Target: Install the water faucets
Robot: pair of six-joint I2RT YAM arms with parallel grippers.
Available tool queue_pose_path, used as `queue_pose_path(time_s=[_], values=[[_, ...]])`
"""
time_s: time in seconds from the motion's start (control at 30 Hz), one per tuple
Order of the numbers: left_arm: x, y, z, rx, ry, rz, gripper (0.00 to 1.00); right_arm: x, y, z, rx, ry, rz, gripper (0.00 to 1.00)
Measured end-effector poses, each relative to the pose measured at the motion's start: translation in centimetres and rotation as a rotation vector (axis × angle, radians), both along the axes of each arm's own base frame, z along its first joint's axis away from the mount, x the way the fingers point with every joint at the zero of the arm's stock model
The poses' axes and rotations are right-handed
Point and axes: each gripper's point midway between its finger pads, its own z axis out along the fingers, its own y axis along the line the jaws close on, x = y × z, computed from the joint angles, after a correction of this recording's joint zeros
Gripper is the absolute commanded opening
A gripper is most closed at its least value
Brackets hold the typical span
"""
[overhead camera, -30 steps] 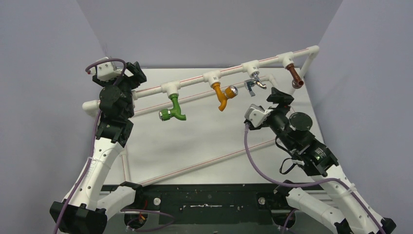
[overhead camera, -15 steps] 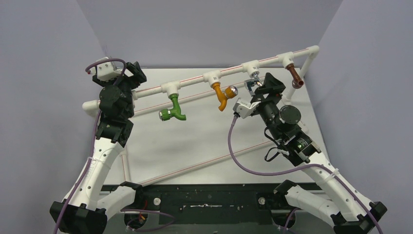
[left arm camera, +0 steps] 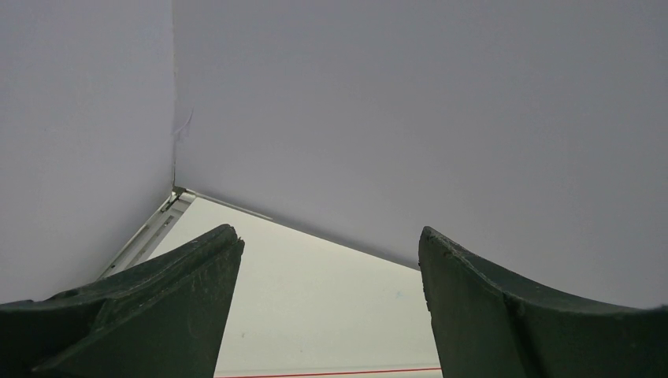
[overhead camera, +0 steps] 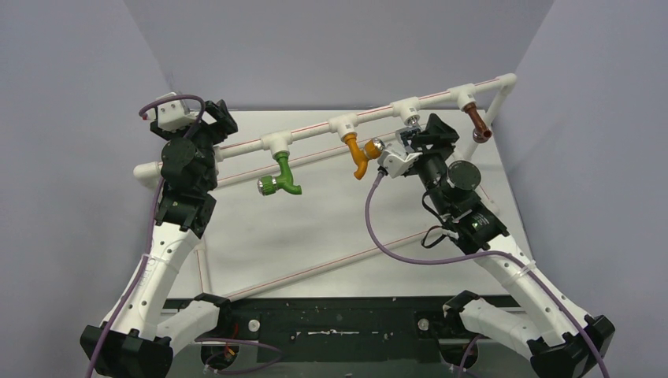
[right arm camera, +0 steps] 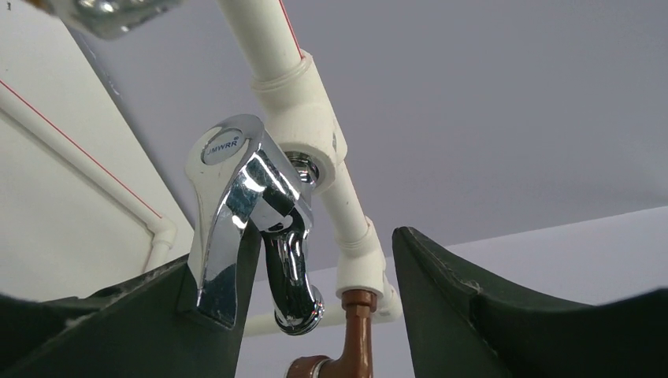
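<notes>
One chrome faucet [right arm camera: 236,206], "JMWRR" cap [right arm camera: 223,147]

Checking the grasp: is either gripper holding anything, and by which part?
Nothing held yet: right gripper is open around the chrome faucet, at its spout; left gripper is empty.

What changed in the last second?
Right tool swung up-left to the white pipe rail and now straddles the shiny chrome metal faucet, not yet clamped. Left tool, green faucet, orange faucet and brown faucet stayed put.
</notes>
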Motion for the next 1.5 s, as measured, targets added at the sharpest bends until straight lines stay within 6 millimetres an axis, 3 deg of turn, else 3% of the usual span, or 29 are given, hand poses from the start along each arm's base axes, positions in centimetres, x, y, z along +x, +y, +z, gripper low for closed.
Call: queue_pose_path(time_s=[0.2, 0.43, 0.7, 0.87, 1.5], values=[[0.0, 0.0, 0.0, 0.0, 0.0, -0.001, 0.8, 0.4, 0.0, -1.2, 0.085, 0.029, 0.022, 0.37], [0.0, 0.0, 0.0, 0.004, 0.0, 0.0, 0.8, 0.6, 0.5, -1.8, 0.156, 0.061, 0.057, 0.0], [0.0, 0.0, 0.0, 0.004, 0.001, 0.0, 0.8, 0.7, 0.6, -1.8, 0.343, 0.097, 0.065, 0.0], [0.0, 0.0, 0.0, 0.005, 0.0, 0.0, 0.8, 0.6, 0.6, -1.8, 0.586, 0.128, 0.064, 0.0], [0.0, -0.1, 0.0, 0.003, 0.001, -0.003, 0.8, 0.6, 1.0, -1.8, 1.86, 0.286, 0.066, 0.0]])
